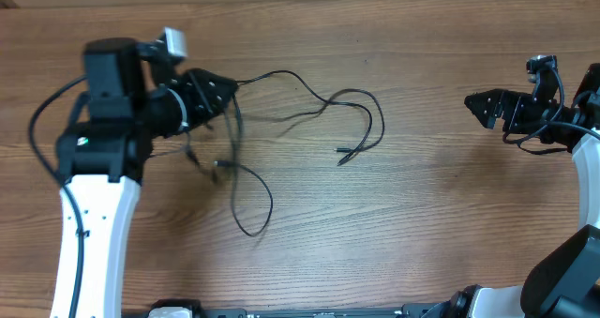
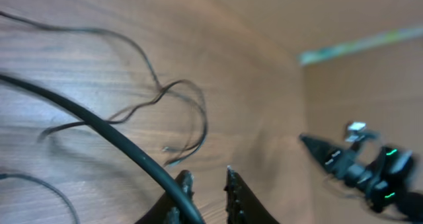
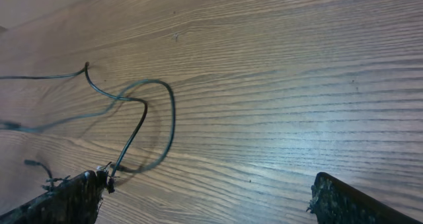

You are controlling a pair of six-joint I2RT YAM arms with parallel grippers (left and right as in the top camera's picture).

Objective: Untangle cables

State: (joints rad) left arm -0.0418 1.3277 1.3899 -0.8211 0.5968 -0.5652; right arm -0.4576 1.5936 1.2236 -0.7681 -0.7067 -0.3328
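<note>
**Black cables partly on the counter and partly hung from the left gripper**

Two white and black robot arms [image 1: 94, 215] are seen over the brown wooden counter [image 1: 422, 224], one at each side, and each one carries one gripper.

The thin black flexible cables [image 1: 324, 100] [image 2: 201, 118] [image 3: 173, 115] are hung partly from the left gripper and laid partly on the counter, between the middle and the left side. Their number cannot be counted with certainty: at least two strands are seen running side by side. One wide loop [image 1: 253, 232] is hung toward the near edge, and one small plug end [image 1: 342, 155] is rested near the middle.

The left gripper [image 1: 228, 91] [image 2: 207, 181] is pointed toward the middle, just at the left end of the strands. Its fingers are held a little apart, and the wood is seen through the narrow gap.

In the left wrist view a thick-looking black line [image 2: 99, 125] is passed close before the camera and just beside one finger. Whether it is one of the cables cannot be told, and part of the counter is hidden by it.

The right gripper [image 1: 476, 110] [image 3: 205, 204] is kept at the right side, well apart from the cables, with its fingers spread wide.
</note>
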